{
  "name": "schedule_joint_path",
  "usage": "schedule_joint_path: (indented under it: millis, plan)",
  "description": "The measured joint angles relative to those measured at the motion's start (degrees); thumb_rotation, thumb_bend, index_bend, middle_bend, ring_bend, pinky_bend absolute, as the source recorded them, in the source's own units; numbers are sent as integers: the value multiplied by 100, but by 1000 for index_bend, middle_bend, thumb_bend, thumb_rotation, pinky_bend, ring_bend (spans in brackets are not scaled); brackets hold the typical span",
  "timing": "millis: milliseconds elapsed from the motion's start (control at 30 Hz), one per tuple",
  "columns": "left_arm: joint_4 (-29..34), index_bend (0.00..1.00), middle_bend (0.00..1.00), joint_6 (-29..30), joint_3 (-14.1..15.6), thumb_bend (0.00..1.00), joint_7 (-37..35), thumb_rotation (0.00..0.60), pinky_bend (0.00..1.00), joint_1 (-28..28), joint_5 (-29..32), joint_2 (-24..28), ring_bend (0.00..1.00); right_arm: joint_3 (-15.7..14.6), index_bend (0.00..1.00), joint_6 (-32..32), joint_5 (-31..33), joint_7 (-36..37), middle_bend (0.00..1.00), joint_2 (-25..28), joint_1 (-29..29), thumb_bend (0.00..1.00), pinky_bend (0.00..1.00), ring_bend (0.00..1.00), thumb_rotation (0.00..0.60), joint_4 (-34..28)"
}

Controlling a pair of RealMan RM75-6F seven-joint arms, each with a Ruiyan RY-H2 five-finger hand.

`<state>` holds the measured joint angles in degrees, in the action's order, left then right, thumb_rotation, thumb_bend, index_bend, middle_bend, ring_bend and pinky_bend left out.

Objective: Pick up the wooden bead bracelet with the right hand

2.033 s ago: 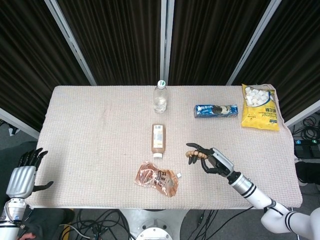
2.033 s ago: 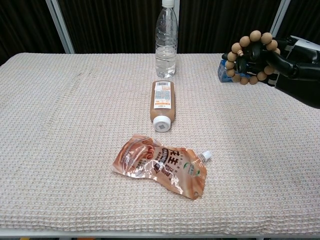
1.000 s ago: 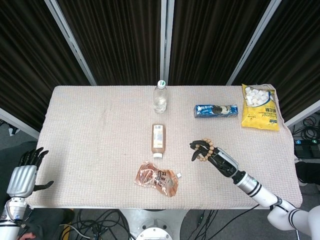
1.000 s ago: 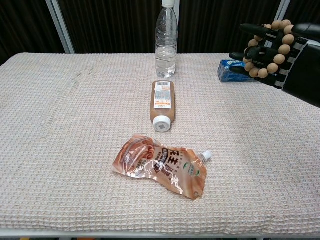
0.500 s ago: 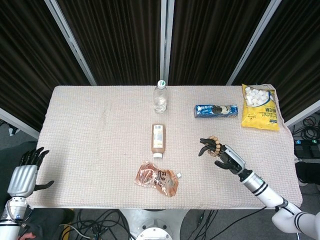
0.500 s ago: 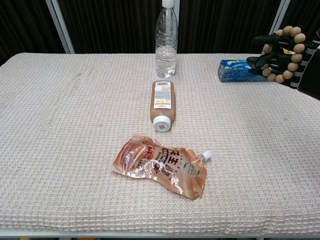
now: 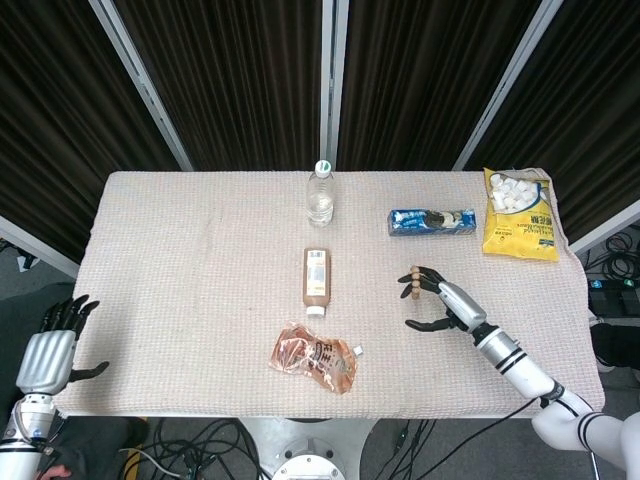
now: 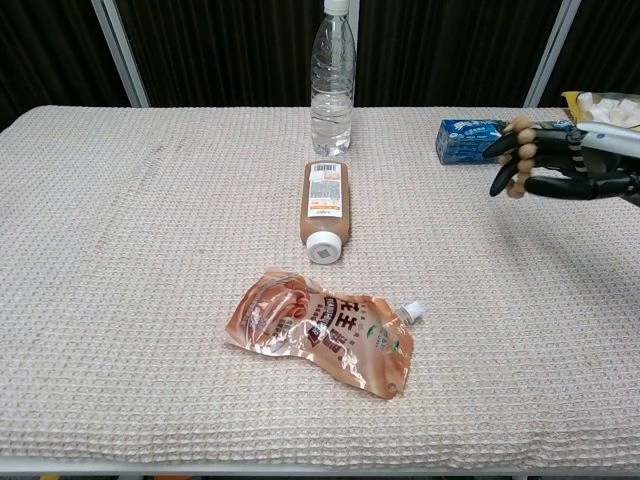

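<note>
My right hand (image 8: 560,165): right edge of the chest view, lifted off the table (image 8: 120,250), palm turned sideways; fingers (image 8: 505,182) spread more than curled, with the bracelet hanging on them.

Wooden bead bracelet (image 8: 520,158): hooked over my fingers near their tips, beads dangling in a short string; in the head view (image 7: 413,284) it shows right of centre, at the front of my hand. It is clear of the cloth, so I judge the pick-up made but not secure.

Risk, slipping off: the loop sits on open fingers, not in a closed fist. If I tilt the fingertips down or move sharply, I expect the beads to slide off the ends.

Risk, swing: the loose part hangs free; a quick stop could set it swinging and work it toward the tips.

Risk, nearby things: the blue packet (image 8: 470,140) lies just behind my hand in the chest view and the yellow bag (image 7: 520,214) sits toward the upper right of the head view; a dropped bracelet could land against them, awkward to recover.

My left hand (image 7: 50,350): lower left corner of the head view, off the table, fingers apart, holding nothing.

Safer course: curl my fingers around the beads before moving farther.
</note>
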<state>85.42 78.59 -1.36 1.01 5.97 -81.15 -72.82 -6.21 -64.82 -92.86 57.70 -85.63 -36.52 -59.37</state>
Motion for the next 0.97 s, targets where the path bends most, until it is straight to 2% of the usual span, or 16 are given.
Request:
schedule_joint_path:
  millis: [67, 133, 200, 267, 300, 367, 400, 433, 467, 567, 800, 967]
  plan:
    - [-8, 134, 60, -12, -1, 0, 1, 600, 0, 4, 7, -1, 0, 47, 63, 203, 79, -762, 196, -23, -53, 60, 0, 0, 300, -24]
    - [-20, 134, 60, -17, -3, 0, -2, 600, 0, 8, 10, -7, 0, 106, 2, 466, 208, -1698, 63, -26, -111, 53, 0, 0, 300, -104]
    - [-34, 134, 60, -16, -4, 0, -5, 600, 0, 8, 14, -17, 0, 177, 0, 746, 391, -2622, 5, 5, -160, 52, 0, 0, 301, -269]
    - [-66, 134, 60, -26, -9, 0, -21, 600, 0, 11, 24, -33, 0, 259, 0, 935, 592, -3337, 0, 50, -177, 52, 0, 0, 301, -484]
    - [-80, 134, 60, -26, -11, 0, -30, 600, 0, 12, 27, -40, 0, 328, 0, 1006, 739, -3745, 0, 86, -167, 52, 0, 0, 320, -657]
    - [-115, 134, 60, -16, -20, 0, -53, 600, 0, 9, 34, -55, 0, 456, 0, 1000, 971, -4212, 14, 142, -98, 69, 0, 0, 436, -944]
    - [-134, 134, 60, -13, -24, 0, -58, 600, 0, 8, 37, -63, 0, 528, 0, 911, 1104, -4410, 33, 176, -21, 90, 0, 0, 520, -1117]
    - [-152, 134, 60, -5, -28, 0, -61, 600, 0, 7, 38, -71, 0, 564, 0, 805, 1169, -4501, 58, 203, 46, 125, 0, 0, 572, -1210]
    - [-174, 134, 60, 9, -34, 0, -58, 600, 0, 6, 38, -84, 0, 594, 0, 670, 1204, -4556, 80, 233, 123, 160, 0, 0, 597, -1265]
    - [-205, 134, 60, 50, -54, 0, -30, 600, 0, 9, 25, -121, 0, 669, 0, 76, 1248, -4677, 118, 384, 444, 219, 0, 0, 600, -1352]
    - [-178, 134, 60, 139, -80, 0, 40, 600, 0, 19, -34, -162, 0, 685, 0, -1638, 1194, -5095, 153, 992, 1554, 221, 0, 0, 600, -2012]
    - [-164, 134, 60, 225, -114, 0, 124, 600, 0, 13, -41, -197, 0, 589, 0, -2452, 1099, -5007, 150, 1407, 2343, 219, 0, 0, 600, -2494]
